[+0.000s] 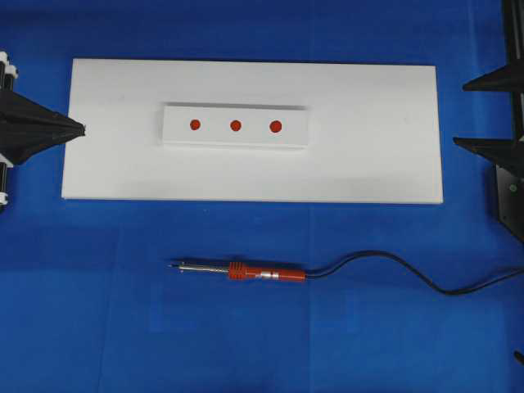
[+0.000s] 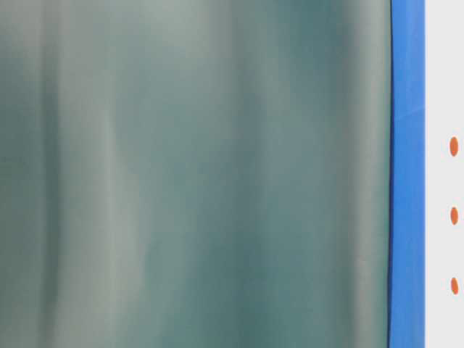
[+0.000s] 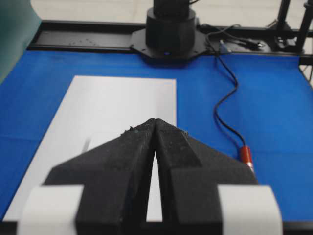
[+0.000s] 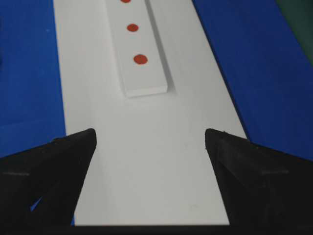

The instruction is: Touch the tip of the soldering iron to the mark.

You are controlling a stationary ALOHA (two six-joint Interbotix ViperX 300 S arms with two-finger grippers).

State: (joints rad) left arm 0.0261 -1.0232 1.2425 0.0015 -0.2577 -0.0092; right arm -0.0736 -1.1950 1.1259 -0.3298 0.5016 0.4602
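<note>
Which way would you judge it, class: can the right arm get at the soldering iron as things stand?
Probably yes. The right gripper is open and empty above the white board, and the soldering iron lies alone on the blue mat, with nothing in the way.

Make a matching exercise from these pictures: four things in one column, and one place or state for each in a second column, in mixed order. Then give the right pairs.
Things
1. soldering iron
2. mark
3. left gripper
4. right gripper

Places or states
A. jaws wide apart, nothing between them
B. lying flat on the blue surface, in front of the white board
C. middle red dot on the white block
D. jaws closed together, holding nothing

Pairs: 1-B, 2-C, 3-D, 4-A
</note>
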